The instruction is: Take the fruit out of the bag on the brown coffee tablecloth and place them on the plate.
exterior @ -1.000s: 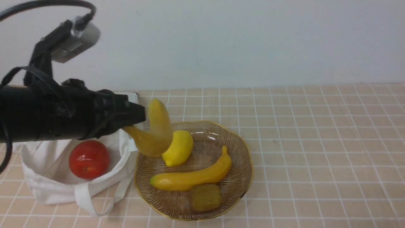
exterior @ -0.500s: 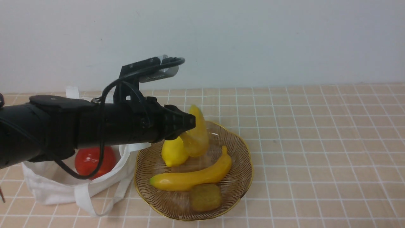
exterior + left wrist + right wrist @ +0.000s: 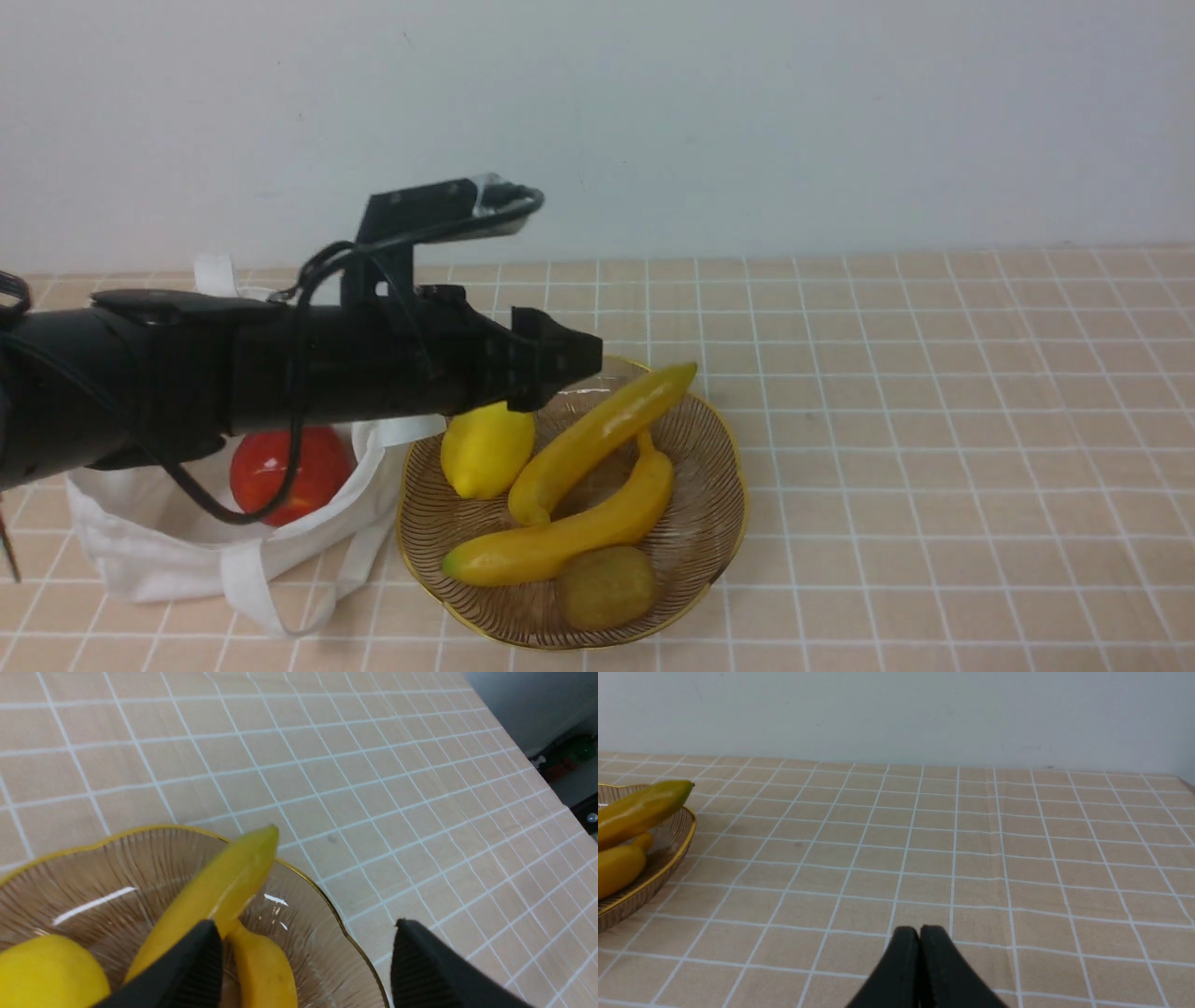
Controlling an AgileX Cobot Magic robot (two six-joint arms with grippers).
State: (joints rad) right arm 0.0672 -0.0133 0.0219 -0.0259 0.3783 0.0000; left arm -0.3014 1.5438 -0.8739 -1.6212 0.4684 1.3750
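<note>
My left gripper [image 3: 569, 359] hovers over the left part of the amber glass plate [image 3: 728, 523], jaws wide apart and empty; the left wrist view [image 3: 306, 926] shows the same. A yellow banana [image 3: 597, 434] lies free in the plate, slanted across a second banana [image 3: 569, 532], its tip at the far rim. It also shows in the left wrist view [image 3: 219, 891]. The red tomato [image 3: 280, 471] sits in the white bag [image 3: 159, 551] left of the plate, partly hidden by my arm. My right gripper [image 3: 920, 933] is shut and empty over the tan tablecloth [image 3: 971, 858].
A yellow lemon [image 3: 485, 448] and a brown kiwi [image 3: 605, 586] also lie in the plate. The bag's strap handle [image 3: 252, 597] trails toward the front edge. A plain wall stands behind the table. The plate's rim [image 3: 668, 858] shows in the right wrist view.
My left arm carried the banana from over the bag to above the plate, then the jaws opened. The banana dropped onto the other banana, and the lemon shifted left.
</note>
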